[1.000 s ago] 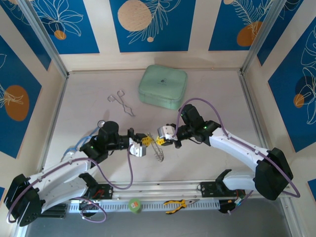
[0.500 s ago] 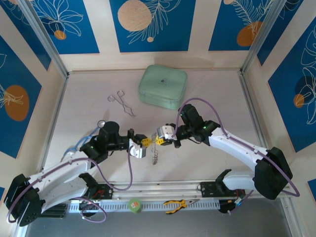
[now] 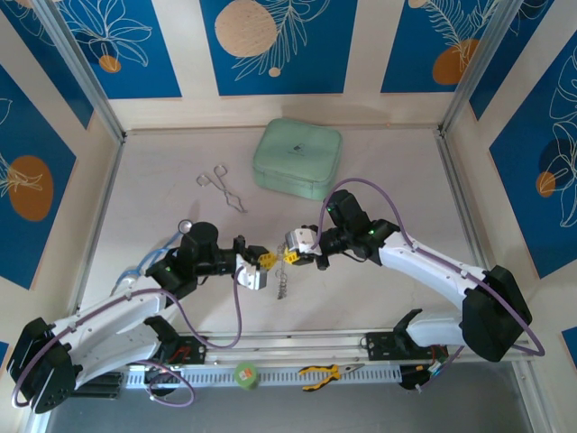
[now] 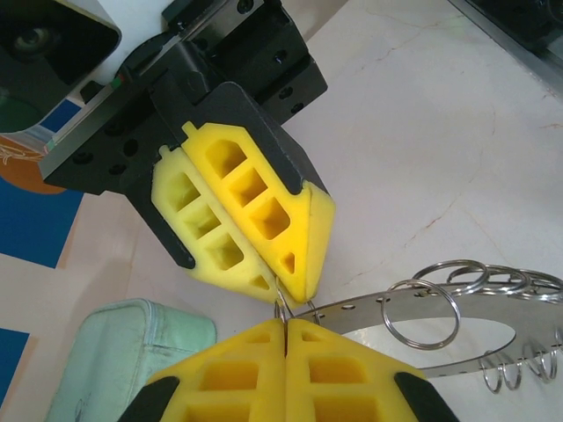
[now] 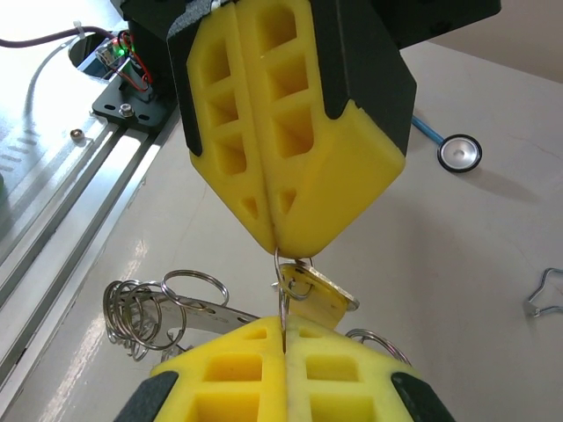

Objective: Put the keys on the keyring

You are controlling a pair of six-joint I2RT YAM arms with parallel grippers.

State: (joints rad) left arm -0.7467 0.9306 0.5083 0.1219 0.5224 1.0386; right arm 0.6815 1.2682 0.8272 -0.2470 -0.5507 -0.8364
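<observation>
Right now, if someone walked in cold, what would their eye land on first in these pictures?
Most likely the bright yellow fingertips meeting tip to tip above the middle of the table. There the left gripper and right gripper, both shut, pinch the keyring, which dangles between them. After that, the mint-green case at the back of the table and the blue leaf-patterned wall panels behind it.
</observation>
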